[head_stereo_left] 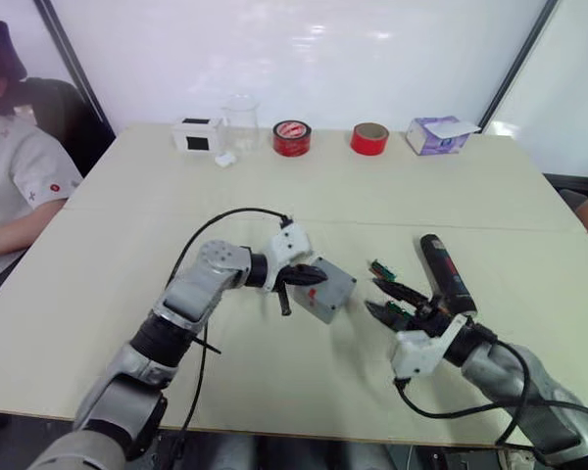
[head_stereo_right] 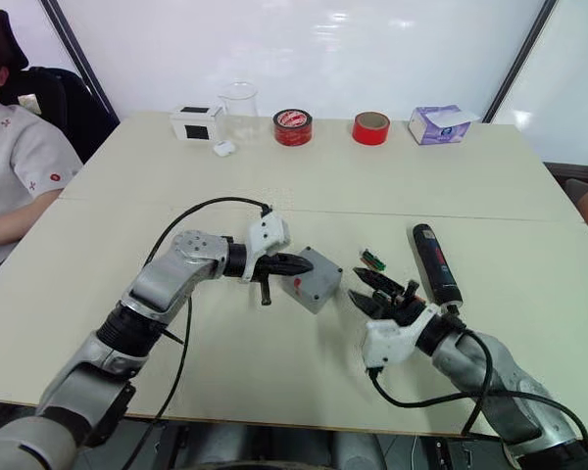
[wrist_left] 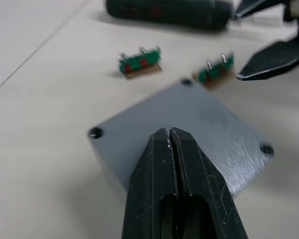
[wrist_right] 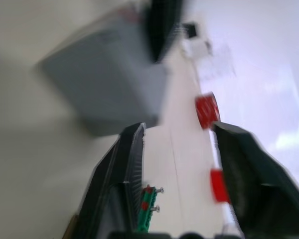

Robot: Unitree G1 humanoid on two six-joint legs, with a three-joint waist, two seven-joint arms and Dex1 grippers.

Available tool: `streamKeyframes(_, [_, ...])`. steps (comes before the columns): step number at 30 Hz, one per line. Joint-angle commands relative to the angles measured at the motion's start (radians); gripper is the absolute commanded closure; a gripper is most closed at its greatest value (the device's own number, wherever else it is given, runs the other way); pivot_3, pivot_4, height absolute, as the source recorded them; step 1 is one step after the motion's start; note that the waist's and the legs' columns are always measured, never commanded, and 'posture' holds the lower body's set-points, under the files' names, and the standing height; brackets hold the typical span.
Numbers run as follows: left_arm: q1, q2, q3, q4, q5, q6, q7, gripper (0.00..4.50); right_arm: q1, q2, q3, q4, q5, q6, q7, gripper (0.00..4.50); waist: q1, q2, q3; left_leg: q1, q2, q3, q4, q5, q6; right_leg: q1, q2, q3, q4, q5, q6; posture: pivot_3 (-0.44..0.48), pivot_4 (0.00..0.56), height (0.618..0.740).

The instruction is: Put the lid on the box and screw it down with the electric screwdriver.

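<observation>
Lid covers the box — left gripper pressed together over it; right gripper wide, seemingly empty.

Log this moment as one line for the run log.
lid: on box | left fingers: shut, over lid | right fingers: open, beside box | screwdriver: lying on table, untouched

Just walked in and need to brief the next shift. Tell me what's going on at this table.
A two-armed robot is working on a small grey box with its lid already on. The left gripper, fingers shut, rests over the lid. The right gripper is open beside the box, near two small green circuit boards. The electric screwdriver lies untouched on the table. A person sits at the side.
</observation>
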Motion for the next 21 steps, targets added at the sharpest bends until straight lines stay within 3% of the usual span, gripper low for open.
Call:
streamKeyframes(1, [-0.049,0.009,0.167,-0.041,-0.095,0.049,0.068,4.5,-0.017,0.024,-0.014,-0.091,0.213,0.182,0.115,4.0,0.001,0.0,0.0,0.0,0.0,0.0,0.0,0.0,0.0,0.0,0.0,0.0,0.0,0.0,0.0,0.0,0.15,0.74])
streamKeyframes(2, [-0.055,0.012,0.193,-0.042,-0.113,0.07,0.083,4.5,-0.017,0.028,-0.01,-0.104,0.256,0.24,0.144,4.37,0.001,0.001,0.0,0.0,0.0,0.0,0.0,0.0,0.0,0.0,0.0,0.0,0.0,0.0,0.0,0.0,0.15,0.74])
streamKeyframes(3, [-0.06,0.016,0.218,-0.038,-0.129,0.089,0.096,4.5,-0.019,0.035,-0.012,-0.113,0.292,0.289,0.161,4.46,0.002,0.001,0.0,0.0,0.0,-0.001,0.0,0.0,0.0,0.0,0.0,-0.001,0.0,0.0,0.0,0.0,0.15,0.74])
streamKeyframes(7, [-0.059,0.045,0.236,-0.018,-0.123,0.107,0.127,4.5,-0.021,0.032,-0.013,-0.145,0.416,0.494,0.242,4.46,0.008,0.001,0.001,0.0,-0.001,-0.001,-0.001,0.0,0.0,0.0,-0.001,-0.001,0.0,0.0,0.0,0.0,0.15,0.74])
streamKeyframes(11, [-0.007,0.112,0.098,0.027,0.003,0.025,0.114,4.5,-0.036,0.015,0.014,-0.144,0.458,0.63,0.305,4.46,0.007,0.002,0.001,0.0,-0.002,-0.001,-0.001,0.0,0.0,0.001,-0.001,-0.001,-0.001,0.0,0.0,0.0,0.15,0.74])
streamKeyframes(21, [0.106,0.103,-0.051,-0.041,0.046,-0.047,0.048,4.5,-0.12,0.02,0.089,-0.144,0.425,0.767,0.325,4.46,0.008,0.002,0.002,-0.006,-0.002,-0.001,-0.001,0.0,0.0,-0.006,-0.002,-0.001,-0.001,0.0,0.0,0.0,0.15,0.74])
